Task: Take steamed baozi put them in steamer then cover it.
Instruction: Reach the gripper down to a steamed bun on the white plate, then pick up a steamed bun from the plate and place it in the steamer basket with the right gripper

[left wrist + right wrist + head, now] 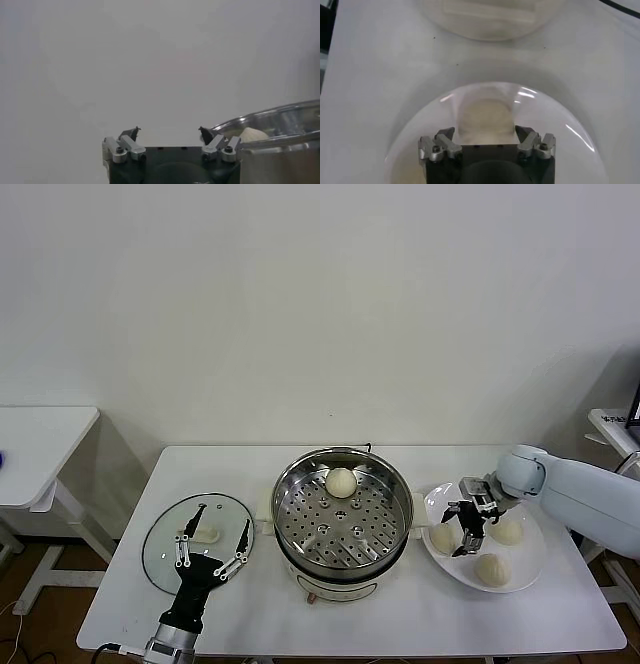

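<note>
Four steamed baozi show in the head view: one baozi (341,481) lies inside the steamer (343,514), against its far wall, and three rest on the white plate (527,569) at the right of the frame. Of those three, one (446,536) sits at the plate's left side, one (507,531) toward its upper right, and one (492,569) nearest the lower edge of the frame.

The steamer stands at the middle of the white bench (560,619), its shiny perforated bottom bare except for the single bun, on a cream-white pot base (330,589). The cover (197,541) lies flat on the bench at lower left, well apart from the steamer's opening, with its cream-white handle (206,535) at its centre.

The right claw (469,532) is down over the plate, its fingers spread apart on either side of the left-hand bun; whether they touch it cannot be told. In the right wrist view that claw (485,132) frames a pale bun (486,116) between its tips, with the plate's rim (575,132) curving around it and the pot base beyond.

The left claw (214,542) hovers above the cover at lower left, fingers wide apart and empty. Its wrist view shows the open tips (169,133) against the blank wall, with the steamer's rim (280,114) and a bun (252,134) at lower right.

A second white table (40,439) stands at the left edge of the head view.
</note>
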Controlling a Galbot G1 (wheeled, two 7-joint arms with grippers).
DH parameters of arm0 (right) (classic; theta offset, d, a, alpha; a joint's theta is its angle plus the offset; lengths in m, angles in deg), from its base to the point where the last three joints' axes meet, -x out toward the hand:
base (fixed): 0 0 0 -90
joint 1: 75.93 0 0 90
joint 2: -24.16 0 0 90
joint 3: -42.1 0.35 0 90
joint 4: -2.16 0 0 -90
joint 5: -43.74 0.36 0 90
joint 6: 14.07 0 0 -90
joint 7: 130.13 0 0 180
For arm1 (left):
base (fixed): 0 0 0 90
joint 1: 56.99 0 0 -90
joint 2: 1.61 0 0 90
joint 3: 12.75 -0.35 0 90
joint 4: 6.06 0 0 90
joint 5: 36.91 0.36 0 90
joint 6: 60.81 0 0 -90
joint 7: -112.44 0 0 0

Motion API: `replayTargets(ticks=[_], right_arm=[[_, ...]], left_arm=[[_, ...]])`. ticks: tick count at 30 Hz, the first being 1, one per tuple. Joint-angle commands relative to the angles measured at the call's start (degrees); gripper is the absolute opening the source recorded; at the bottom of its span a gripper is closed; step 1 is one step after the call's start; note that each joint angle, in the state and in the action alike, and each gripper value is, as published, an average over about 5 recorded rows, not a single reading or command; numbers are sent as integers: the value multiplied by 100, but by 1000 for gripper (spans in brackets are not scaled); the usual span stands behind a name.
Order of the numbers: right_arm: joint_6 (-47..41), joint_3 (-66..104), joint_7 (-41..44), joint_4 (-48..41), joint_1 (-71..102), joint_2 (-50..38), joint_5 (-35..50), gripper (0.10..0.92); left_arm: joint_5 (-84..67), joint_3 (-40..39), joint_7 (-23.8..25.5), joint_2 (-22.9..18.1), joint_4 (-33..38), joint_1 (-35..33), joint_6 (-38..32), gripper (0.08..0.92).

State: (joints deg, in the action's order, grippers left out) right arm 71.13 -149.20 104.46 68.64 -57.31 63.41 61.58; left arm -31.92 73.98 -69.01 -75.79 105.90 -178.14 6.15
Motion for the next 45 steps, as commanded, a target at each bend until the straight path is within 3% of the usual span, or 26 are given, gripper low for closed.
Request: replayTargets(ticks=[1, 10, 15, 21, 27, 35, 45], right_arm=[[-23, 56, -92, -36, 104, 29, -10, 792], [1, 45, -87, 145, -122, -97, 10, 706], [30, -86, 346, 347, -762, -265, -41, 681], [73, -945, 1374, 562, -2615, -118, 246, 663], [-43, -1768, 1785, 958, -4131, 601, 907, 667], [-714, -2226, 1262, 1550, -4653, 1708, 2243, 668], [-1274, -2455, 315, 1657, -4115, 2865, 3088, 659]], left_arm=[[0, -2, 1, -5, -5, 2, -5, 823], [-8, 19, -6, 2, 11, 12, -7, 823], [-13, -1, -9, 18, 32, 27, 1, 823], [-14, -67, -11, 42, 62, 60, 15, 823], [-10, -131, -16, 41, 70, 74, 12, 823], [-12, -200, -34, 67, 43, 122, 17, 823], [-20, -258, -63, 98, -9, 187, 15, 823]])
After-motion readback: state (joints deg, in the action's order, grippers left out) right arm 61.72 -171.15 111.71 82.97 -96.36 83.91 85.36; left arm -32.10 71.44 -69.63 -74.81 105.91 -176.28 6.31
